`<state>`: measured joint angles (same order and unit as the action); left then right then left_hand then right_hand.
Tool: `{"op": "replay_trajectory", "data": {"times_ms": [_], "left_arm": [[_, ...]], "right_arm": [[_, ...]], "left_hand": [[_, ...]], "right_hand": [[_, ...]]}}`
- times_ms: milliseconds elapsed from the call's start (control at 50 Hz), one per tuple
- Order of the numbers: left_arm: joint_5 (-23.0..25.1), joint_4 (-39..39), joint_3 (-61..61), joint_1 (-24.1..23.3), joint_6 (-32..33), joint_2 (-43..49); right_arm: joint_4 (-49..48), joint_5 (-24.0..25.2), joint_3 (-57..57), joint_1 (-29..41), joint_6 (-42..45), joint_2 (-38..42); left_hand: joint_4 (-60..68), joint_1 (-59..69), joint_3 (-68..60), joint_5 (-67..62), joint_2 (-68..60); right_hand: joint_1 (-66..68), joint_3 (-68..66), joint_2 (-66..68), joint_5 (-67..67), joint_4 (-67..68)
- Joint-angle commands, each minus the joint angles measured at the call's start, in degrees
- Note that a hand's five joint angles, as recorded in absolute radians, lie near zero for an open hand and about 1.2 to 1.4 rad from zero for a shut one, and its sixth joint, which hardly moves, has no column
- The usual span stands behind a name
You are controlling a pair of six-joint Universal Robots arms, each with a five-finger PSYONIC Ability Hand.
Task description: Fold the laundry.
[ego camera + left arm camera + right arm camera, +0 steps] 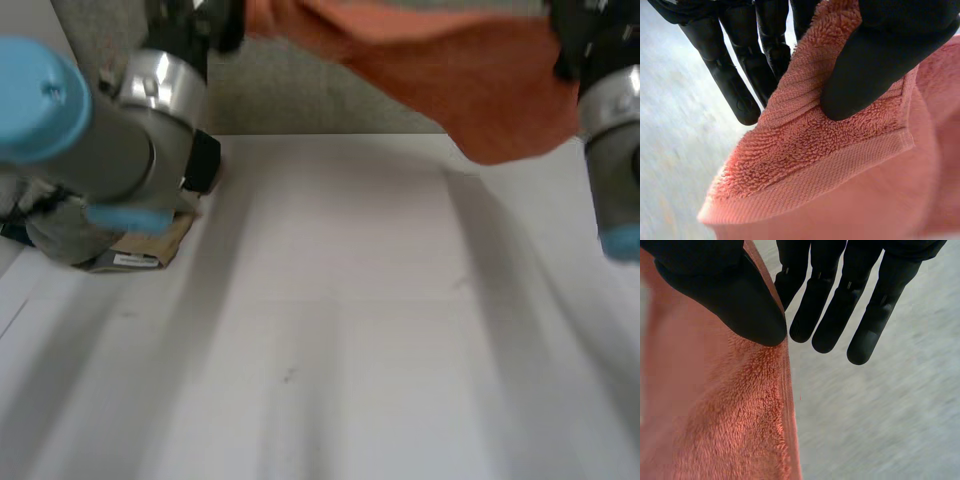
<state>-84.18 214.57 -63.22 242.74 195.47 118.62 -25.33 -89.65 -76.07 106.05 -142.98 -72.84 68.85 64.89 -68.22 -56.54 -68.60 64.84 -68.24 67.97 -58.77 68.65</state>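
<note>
Left hand and right hand hold a salmon towel up over the tabletop's far edge. Its long axis runs hand to hand, and it hangs lowest near the right hand.

From the left wrist, the left hand pinches a hemmed towel corner between thumb and fingers.

From the right wrist, the right hand nips the towel's edge, its other fingers straight.

Laying the towel flat would likely mean bringing it down onto the tabletop.
</note>
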Motion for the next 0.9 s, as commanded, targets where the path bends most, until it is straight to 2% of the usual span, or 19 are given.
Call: {"op": "replay_trajectory", "data": {"times_ms": [20, 80, 120, 180, 280, 360, 420, 540, 660, 700, 800, 860, 900], "left_arm": [[0.24, 0.14, -20.16, 1.59, 1.23, -1.19], [0.24, 0.5, -27.11, 1.6, 2.72, -0.4], [0.24, 0.41, -31.14, 1.51, 4.99, 0.99], [0.15, 0.15, -34.15, 1.33, 8.69, 2.23], [-0.54, -0.12, -38.81, 1.33, 20.62, 0.14], [-0.55, -0.38, -40.65, 1.77, 24.78, -8.01], [-0.64, -0.38, -41.1, 1.6, 24.0, -11.82], [-0.73, -2.84, -43.21, 1.33, 17.85, -17.45], [-1.08, -11.44, -44.09, -0.07, 8.89, -18.07], [-0.99, -13.29, -43.57, -1.3, 6.08, -17.98], [-1.25, -17.69, -41.9, -2.62, -0.34, -17.46], [-2.04, -18.92, -41.54, -2.71, -1.05, -17.28], [-3.97, -19.63, -41.1, -2.62, -1.32, -17.02]], "right_arm": [[4.59, 2.98, -17.49, -0.05, -0.02, -1.16], [4.5, 4.13, -21.91, 0.21, -0.02, -0.55], [4.5, 5.01, -24.73, 0.39, -0.2, 2.6], [5.03, 5.02, -25.79, 0.74, -0.2, 6.91], [5.12, 4.93, -26.5, 0.74, -0.2, 7.54], [5.2, 4.93, -26.58, 0.47, -0.37, 7.36], [5.55, 4.93, -26.85, 0.47, -0.72, 5.79], [7.22, 5.28, -27.29, 0.3, -4.67, 4.11], [9.25, 5.37, -27.29, 0.39, -7.23, 4.11], [9.6, 5.45, -27.37, 0.47, -7.32, 4.02], [9.6, 5.54, -27.37, 0.39, -7.32, 4.11], [9.6, 5.54, -27.55, 0.3, -7.32, 4.11], [9.69, 5.63, -27.55, 0.21, -7.32, 4.11]], "left_hand": [[11.15, 15.11, -11.78, -13.46, -11.4], [11.15, 15.11, -11.78, -13.46, -11.4], [11.15, 15.11, -11.78, -13.46, -11.4], [2.8, 6.76, -3.42, -5.1, -3.05], [-38.51, -34.55, 37.89, 36.21, 38.26], [-58.85, -54.89, 58.22, 56.54, 58.6], [-58.46, -54.5, 57.84, 56.16, 58.21], [-57.79, -53.83, 57.17, 55.49, 57.55], [-53.6, -49.64, 52.98, 51.3, 53.35], [-49.23, -45.27, 48.61, 46.93, 48.99], [-10.94, -6.98, 10.32, 8.64, 10.7], [-10.85, -6.89, 10.23, 8.55, 10.61], [-23.56, -19.6, 22.94, 21.26, 23.32]], "right_hand": [[15.16, -11.76, 12.03, -11.23, 11.35], [15.16, -11.76, 12.03, -11.23, 11.35], [15.16, -11.76, 12.03, -11.23, 11.35], [15.16, -11.76, 12.03, -11.23, 11.35], [15.16, -11.76, 12.03, -11.23, 11.35], [15.16, -11.76, 12.03, -11.23, 11.35], [15.16, -11.76, 12.03, -11.23, 11.35], [15.16, -11.76, 12.03, -11.23, 11.35], [15.16, -11.76, 12.03, -11.23, 11.35], [15.16, -11.76, 12.03, -11.23, 11.35], [15.16, -11.76, 12.03, -11.23, 11.35], [15.16, -11.76, 12.03, -11.23, 11.35], [15.16, -11.76, 12.03, -11.23, 11.35]]}}
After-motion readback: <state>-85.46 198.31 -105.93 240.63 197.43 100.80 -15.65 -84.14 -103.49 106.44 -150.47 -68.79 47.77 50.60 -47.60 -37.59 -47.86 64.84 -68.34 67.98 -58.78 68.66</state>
